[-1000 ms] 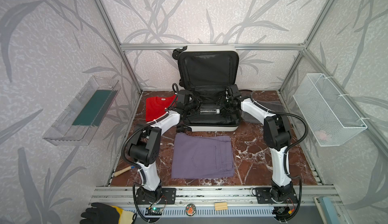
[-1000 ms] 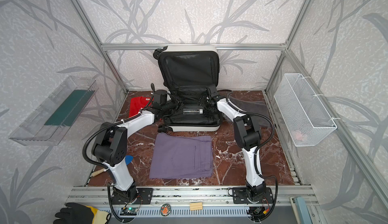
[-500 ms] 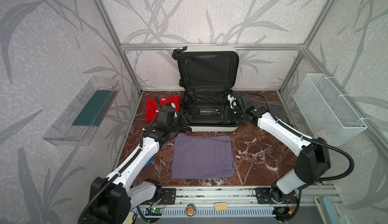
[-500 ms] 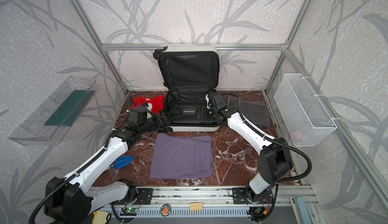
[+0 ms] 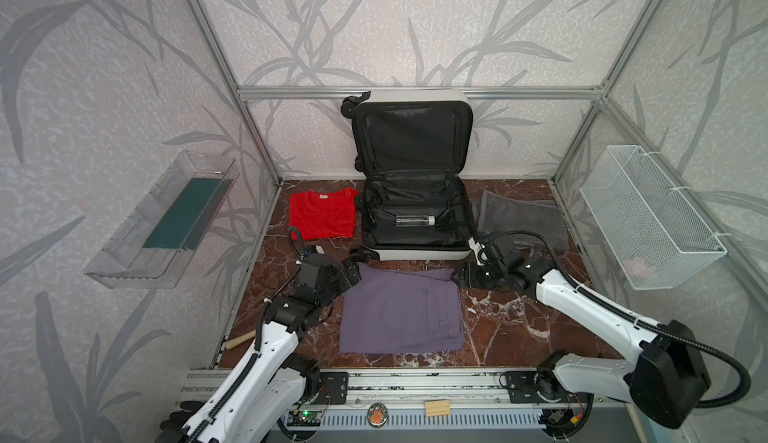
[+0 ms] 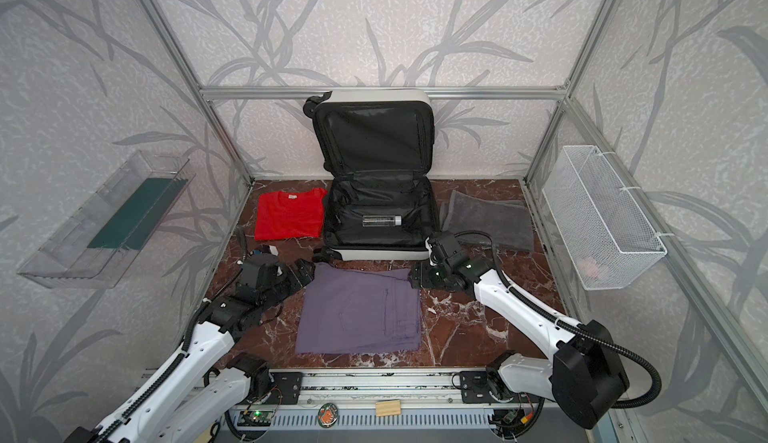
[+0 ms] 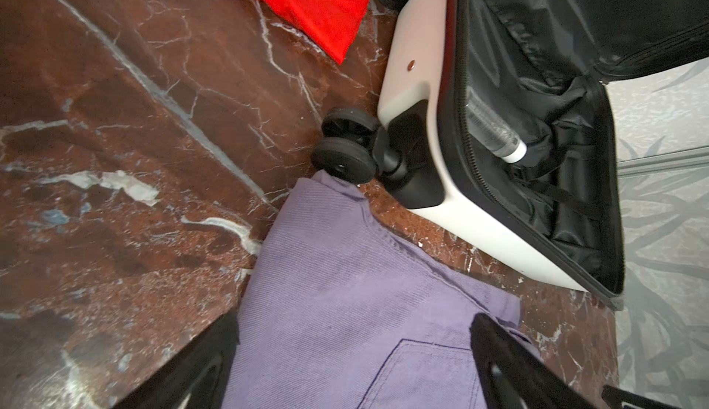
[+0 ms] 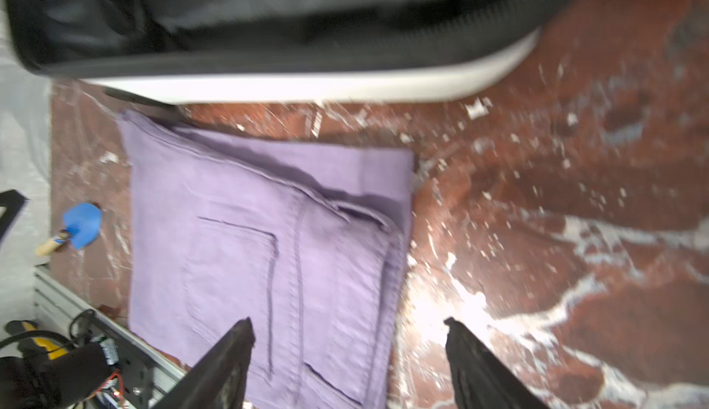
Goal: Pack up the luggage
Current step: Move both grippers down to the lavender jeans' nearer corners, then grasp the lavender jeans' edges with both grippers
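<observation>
I judge the step in hand is to take the trousers [image 5: 401, 316] by their two far corners and carry them into the luggage [image 5: 415, 254].

Both pincers are released, jaws wide, and hold nothing. The left pincer [image 7: 353, 326] stands over the far left corner of the trousers, with cloth under the gap. The right pincer [image 8: 347, 322] stands over the far right edge, one finger above the cloth and one above the bare desk [image 5: 519, 328].

To do it well, I would lower each pincer until it catches all folded layers, not only the top one. Then I would clench both at the same time and lift evenly, so the fold does not open. A wheel [image 7: 343, 161] of the luggage sits just at the left corner of the cloth, so I would keep the left fingers clear of it. The lift must also pass over the white front wall.

The luggage lies open on the desk just beyond both pincers, on the side away from the arm bases. Its lid stands up against the back wall. A bottle [image 5: 414, 220] lies inside, further ahead of the pincers. A shirt [image 5: 322, 214] lies beyond the left pincer and a towel [image 5: 519, 216] beyond the right one.
</observation>
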`<state>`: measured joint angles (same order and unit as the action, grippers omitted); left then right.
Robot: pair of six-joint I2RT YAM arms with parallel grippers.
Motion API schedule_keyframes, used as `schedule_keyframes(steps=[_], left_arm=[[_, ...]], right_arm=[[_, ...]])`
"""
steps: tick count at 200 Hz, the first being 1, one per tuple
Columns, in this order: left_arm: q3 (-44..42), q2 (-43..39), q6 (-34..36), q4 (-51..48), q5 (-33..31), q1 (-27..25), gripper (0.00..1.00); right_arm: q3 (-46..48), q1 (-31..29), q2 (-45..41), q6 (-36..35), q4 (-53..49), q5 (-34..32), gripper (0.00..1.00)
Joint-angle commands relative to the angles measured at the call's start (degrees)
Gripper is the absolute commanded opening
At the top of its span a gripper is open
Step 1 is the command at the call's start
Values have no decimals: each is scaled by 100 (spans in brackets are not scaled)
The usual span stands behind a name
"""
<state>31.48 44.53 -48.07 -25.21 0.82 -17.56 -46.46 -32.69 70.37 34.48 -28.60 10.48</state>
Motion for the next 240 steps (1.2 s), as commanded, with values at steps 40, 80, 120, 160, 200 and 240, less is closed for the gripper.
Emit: schedule_keyframes(steps=[40,80,120,160,200,240], left_arm=[[-572,53,45,-1,-68,153,97],[-865,177,-34,287,41,236,96],[-1077,412,-13,596,142,314,96],[-1160,886,58,1053,325,381,96],[-1172,1423,94,1528,591,402,95],[-1196,1777,110,1836,753,403,94]], right_arm=[[541,-36,-282,158,102,45,79],[541,-36,-112,103,160,119,79],[557,-49,245,138,463,327,79],[565,-57,596,159,717,436,79],[618,-71,885,160,929,507,79],[730,-80,1163,381,1230,631,78]])
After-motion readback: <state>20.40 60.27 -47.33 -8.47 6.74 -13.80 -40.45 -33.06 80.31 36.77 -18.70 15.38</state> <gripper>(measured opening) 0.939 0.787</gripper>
